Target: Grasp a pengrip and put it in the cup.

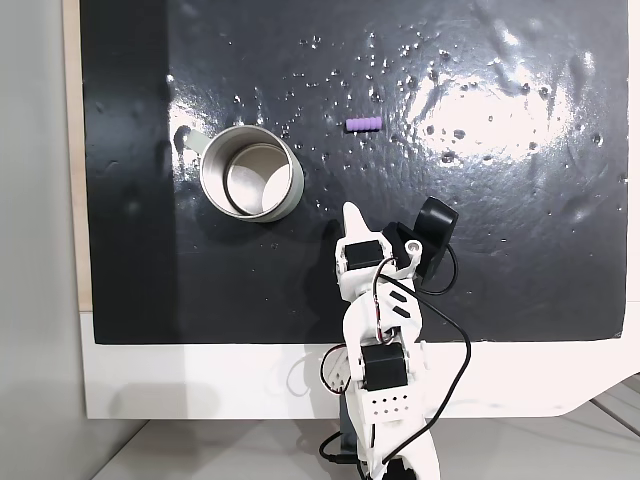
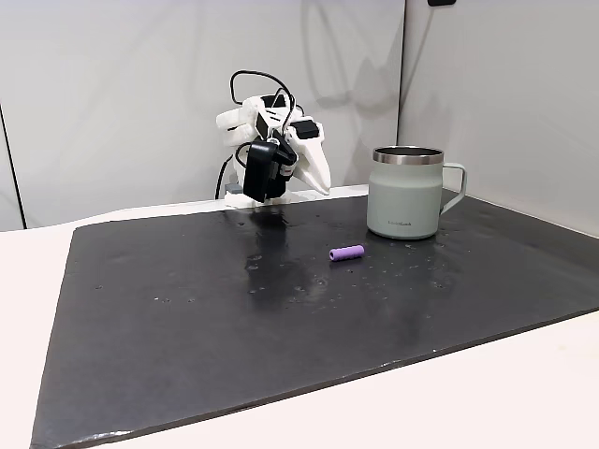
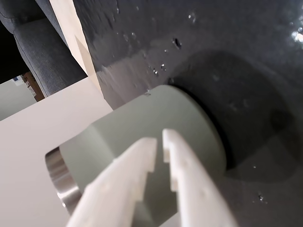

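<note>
The purple ribbed pengrip lies alone on the black mat, apart from everything. The cup stands upright, a pale grey-green mug with a silvery rim and a small side handle. In a fixed view the pengrip lies to the cup's upper right. My white gripper reaches out over the mat, close beside the cup and a little short of the pengrip. In the wrist view the gripper is shut with nothing between its fingers, and the cup's wall sits just beyond its tips.
The black mat is wrinkled and glossy with glare, and covers most of the white table. A black camera and cables hang on the arm. Grey walls stand behind the table.
</note>
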You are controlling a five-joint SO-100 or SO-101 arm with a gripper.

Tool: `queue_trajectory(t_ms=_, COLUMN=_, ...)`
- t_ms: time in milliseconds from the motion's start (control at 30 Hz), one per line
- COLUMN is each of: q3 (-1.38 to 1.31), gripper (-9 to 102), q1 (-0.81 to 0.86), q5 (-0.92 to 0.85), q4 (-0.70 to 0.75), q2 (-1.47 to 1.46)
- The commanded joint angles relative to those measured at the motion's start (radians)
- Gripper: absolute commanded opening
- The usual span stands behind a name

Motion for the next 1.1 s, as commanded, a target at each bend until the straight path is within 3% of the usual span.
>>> queue_trajectory(t_ms=0, q3=0.021, gripper=0, q1=-0.011, q5=0.008, q4=-0.032, q2=0.017)
queue_trajectory(t_ms=433, q3=-0.106, gripper=0, q1=-0.020, q5=0.005, q4=0.009, q2=0.003)
queue_trajectory(t_ms=733, q3=-0.663, gripper=0, q1=-0.015, q5=0.054, q4=0.060, q2=-0.638)
queue_trajectory(t_ms=1067, q3=-1.204, gripper=0, q1=0.003, q5=0.084, q4=0.236, q2=-1.141)
